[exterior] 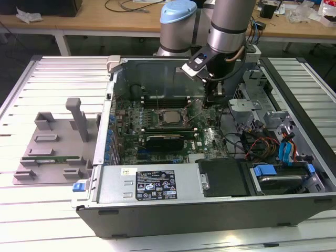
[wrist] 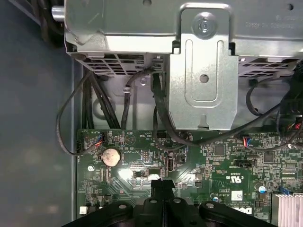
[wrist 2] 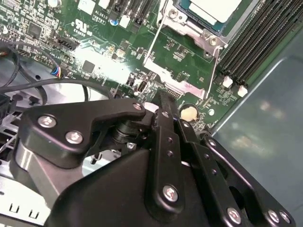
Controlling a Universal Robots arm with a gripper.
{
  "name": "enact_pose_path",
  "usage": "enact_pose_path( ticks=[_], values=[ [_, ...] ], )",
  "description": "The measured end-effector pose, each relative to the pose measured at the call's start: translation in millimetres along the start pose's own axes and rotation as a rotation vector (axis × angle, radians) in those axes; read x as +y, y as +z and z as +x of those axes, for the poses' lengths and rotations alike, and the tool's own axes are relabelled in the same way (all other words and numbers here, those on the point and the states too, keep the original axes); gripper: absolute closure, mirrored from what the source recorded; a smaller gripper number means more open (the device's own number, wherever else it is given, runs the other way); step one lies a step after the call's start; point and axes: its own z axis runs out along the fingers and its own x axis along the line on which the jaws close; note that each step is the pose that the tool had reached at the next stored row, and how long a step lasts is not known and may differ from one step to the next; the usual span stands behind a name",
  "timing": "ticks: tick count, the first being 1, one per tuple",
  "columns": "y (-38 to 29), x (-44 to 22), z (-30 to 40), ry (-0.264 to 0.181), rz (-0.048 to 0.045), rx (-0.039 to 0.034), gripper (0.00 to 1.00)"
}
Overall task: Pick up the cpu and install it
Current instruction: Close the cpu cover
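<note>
Silver-grey metal marks the cpu (exterior: pixel 169 116), which in the exterior view lies flat in its socket on the green motherboard (exterior: pixel 210 139), near the middle of the open computer case (exterior: pixel 113 184). The gripper (exterior: pixel 212 101) hangs from the arm (exterior: pixel 228 26) at about two o'clock of the cpu, near it but apart, low over the board. A black graphics card (exterior: pixel 165 140) lies just beside the socket at six o'clock. Outside the case, at nine o'clock, a grey fixture tray (exterior: pixel 58 142) rests on the white slatted table (exterior: pixel 42 220) and carries a long green memory stick (exterior: pixel 50 156). In the second wrist view the cpu (wrist 2: pixel 215 7) sits inside a bright metal socket frame (wrist 2: pixel 189 28), with black memory slots (wrist 2: pixel 255 42) running alongside. The gripper (wrist 2: pixel 164 100) has its black fingers pressed together with nothing between them, and the tips hover over bare board, apart from the frame. A small pale round part (wrist 2: pixel 188 113) stands just beside the tips. In the first wrist view the gripper (wrist: pixel 162 183) again shows its tips drawn together and empty above the motherboard. A coin cell (wrist: pixel 111 156) lies near them on the board. Beyond the board's edge, black cables (wrist: pixel 161 113) run up to a folded metal bracket (wrist: pixel 203 80).
</note>
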Motion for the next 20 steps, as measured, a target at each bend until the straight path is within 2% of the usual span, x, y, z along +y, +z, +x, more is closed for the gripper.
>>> enact_pose_path(
  ticks=[1,2,6,8,9,10,12,15,17,20],
  values=[
    [0.2,-1.1,0.1,0.0,-0.0001,0.0004,0.89],
    [0.4,-6.6,0.0,0.0,-0.0001,0.0001,0.89],
    [0.8,-43.8,0.2,0.0,0.0,0.0001,0.89],
    [0.9,-53.2,0.2,0.0,0.0,0.0002,0.89],
    [1.0,-60.8,0.2,0.0,0.0,0.0003,0.89],
    [1.2,-71.6,0.4,0.0,-0.0001,0.0002,0.89],
    [1.2,-72.5,0.3,0.0,0.0,0.0002,0.89],
    [6.2,-73.8,0.2,0.0,0.0,-0.0002,0.89],
    [10.4,-77.3,-3.7,0.0,0.0,-0.0002,0.89],
    [11.2,-78.3,-5.6,0.0,-0.0001,-0.0004,0.89]
  ],
)
